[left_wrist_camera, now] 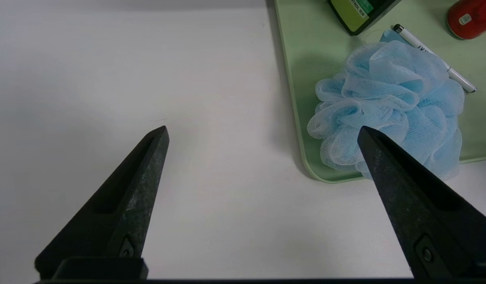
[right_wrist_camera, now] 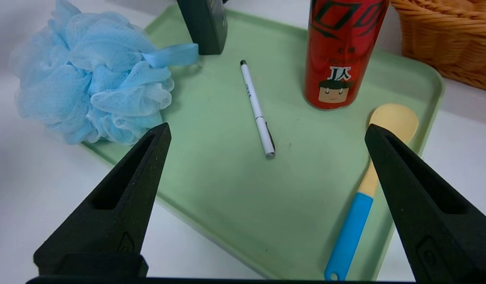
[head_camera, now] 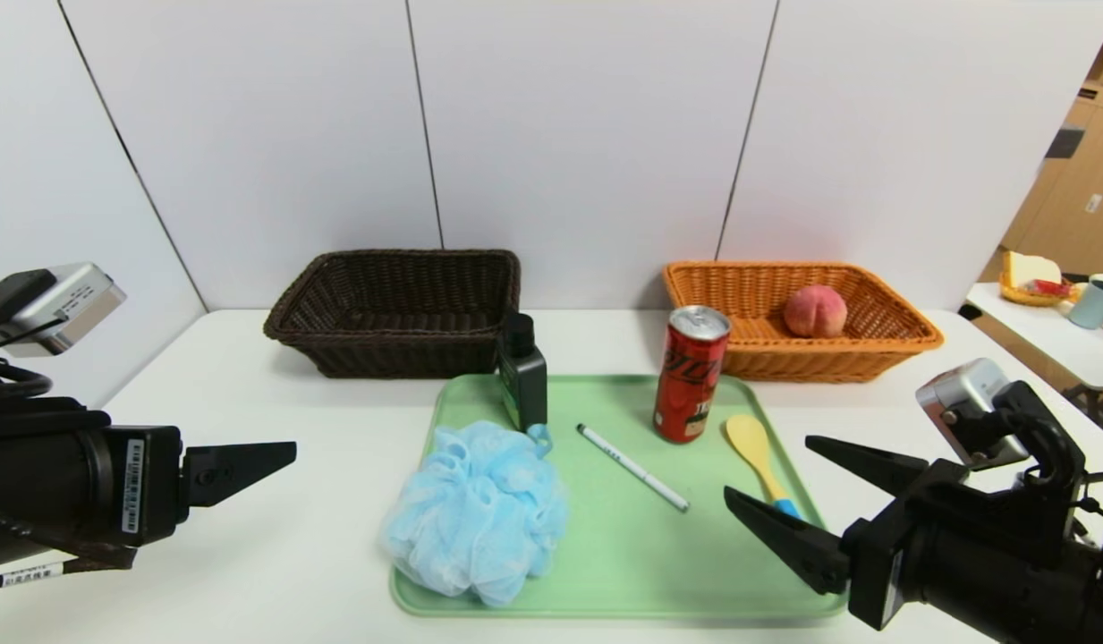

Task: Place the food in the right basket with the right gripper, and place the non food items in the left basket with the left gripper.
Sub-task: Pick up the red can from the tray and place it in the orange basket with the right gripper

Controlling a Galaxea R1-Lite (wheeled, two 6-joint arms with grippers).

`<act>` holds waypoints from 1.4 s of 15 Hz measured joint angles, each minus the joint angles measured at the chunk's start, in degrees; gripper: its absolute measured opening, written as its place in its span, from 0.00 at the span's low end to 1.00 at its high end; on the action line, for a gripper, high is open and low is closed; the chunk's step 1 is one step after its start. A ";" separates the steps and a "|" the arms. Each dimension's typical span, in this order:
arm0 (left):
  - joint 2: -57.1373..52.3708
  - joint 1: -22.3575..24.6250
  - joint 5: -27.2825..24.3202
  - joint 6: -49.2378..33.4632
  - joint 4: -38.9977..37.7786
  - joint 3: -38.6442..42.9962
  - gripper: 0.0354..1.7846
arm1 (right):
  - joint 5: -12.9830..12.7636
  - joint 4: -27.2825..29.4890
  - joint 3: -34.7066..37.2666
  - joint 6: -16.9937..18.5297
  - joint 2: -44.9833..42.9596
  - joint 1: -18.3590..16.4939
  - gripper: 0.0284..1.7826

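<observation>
So far, one item of six is sorted on my rig: the red-and-yellow peach (head_camera: 815,310) sits inside the orange-tan wicker basket (head_camera: 882,344) at the table's far right, while the dark brown wicker basket (head_camera: 336,344) at far left looks empty from here. On the pale green plastic tray (head_camera: 623,555) I count five things left: one tall red soda can (head_camera: 691,374) standing upright, one small dark bottle with a black cap (head_camera: 522,376), one light blue mesh bath pouf (head_camera: 475,510) overhanging the tray's near-left edge, one thin white pen (head_camera: 632,467) lying flat, and one yellow spoon with a blue handle (head_camera: 759,456). My right gripper (head_camera: 806,483) hovers over the tray's near-right corner, jaws spread and holding nothing. My left gripper (left_wrist_camera: 262,134), equally spread and empty, hangs over bare table, left of the pouf. By my reckoning, one food item and four non-food items remain.
</observation>
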 joint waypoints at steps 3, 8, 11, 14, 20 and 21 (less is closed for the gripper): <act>-0.02 0.00 0.00 0.00 -0.02 0.11 0.94 | -0.33 -5.83 0.96 -0.88 2.69 -0.46 0.95; 0.05 0.00 0.02 0.07 -0.02 0.30 0.94 | -2.35 -12.46 0.55 -2.90 8.35 -3.36 0.95; 0.13 0.00 0.00 0.16 -0.11 0.24 0.94 | -3.25 -18.44 -0.02 -2.86 14.03 -5.07 0.95; 0.16 0.02 0.02 0.18 -0.11 0.27 0.94 | -3.72 -23.93 -0.50 -2.73 20.22 -5.47 0.95; 0.39 0.00 0.00 0.18 -0.02 0.46 0.94 | -3.86 -36.55 -2.71 -2.54 32.38 -6.17 0.95; 0.44 0.00 0.00 0.16 0.00 0.46 0.94 | -3.86 -37.05 -3.34 -2.54 33.60 -6.39 0.95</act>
